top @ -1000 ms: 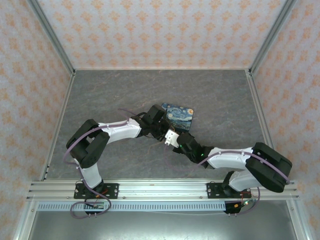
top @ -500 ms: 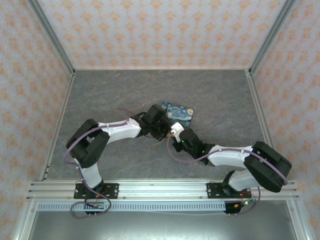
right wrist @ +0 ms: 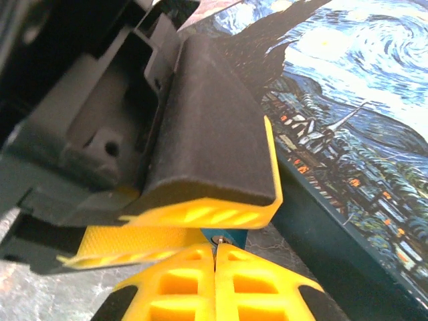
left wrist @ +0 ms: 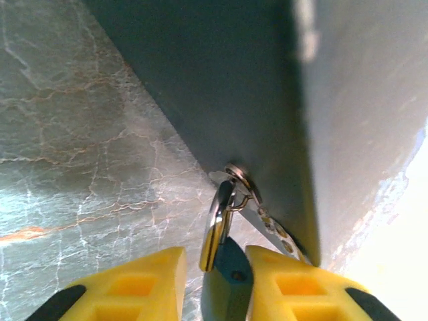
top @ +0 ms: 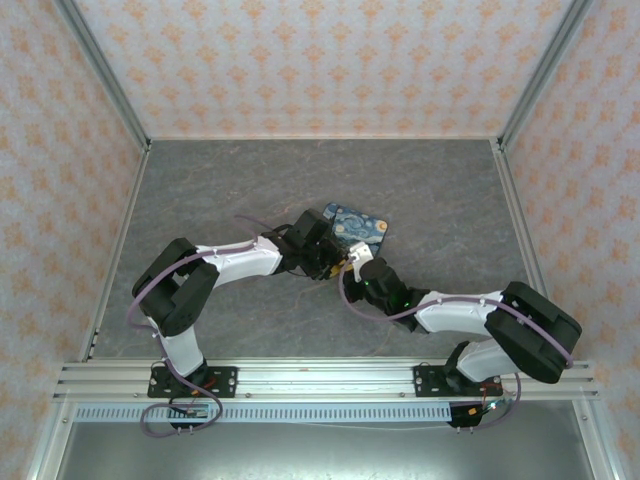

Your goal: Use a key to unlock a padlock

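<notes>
A flat starry-night printed box [top: 362, 228] with dark teal sides [left wrist: 221, 87] lies mid-table. A small teal padlock [left wrist: 227, 281] hangs by its silver shackle [left wrist: 215, 227] from a ring on the box's side. My left gripper [left wrist: 215, 257] is opening around the padlock body. The padlock's keyhole end [right wrist: 231, 235] pokes out between the left gripper's fingers [right wrist: 214, 154]. My right gripper [right wrist: 215, 251] is shut, its tips right at that keyhole. A sliver of metal at the tips is the key [right wrist: 215, 240], mostly hidden. Both grippers [top: 345, 265] meet at the box's near edge.
The grey marbled tabletop [top: 220, 190] is walled by patterned panels [top: 60, 150] at the left, back and right. A purple cable [top: 350, 300] loops off the right arm near the grippers.
My right gripper has turned nearly on the spot, beside the left gripper and the padlock. The left arm and the box have held still.
</notes>
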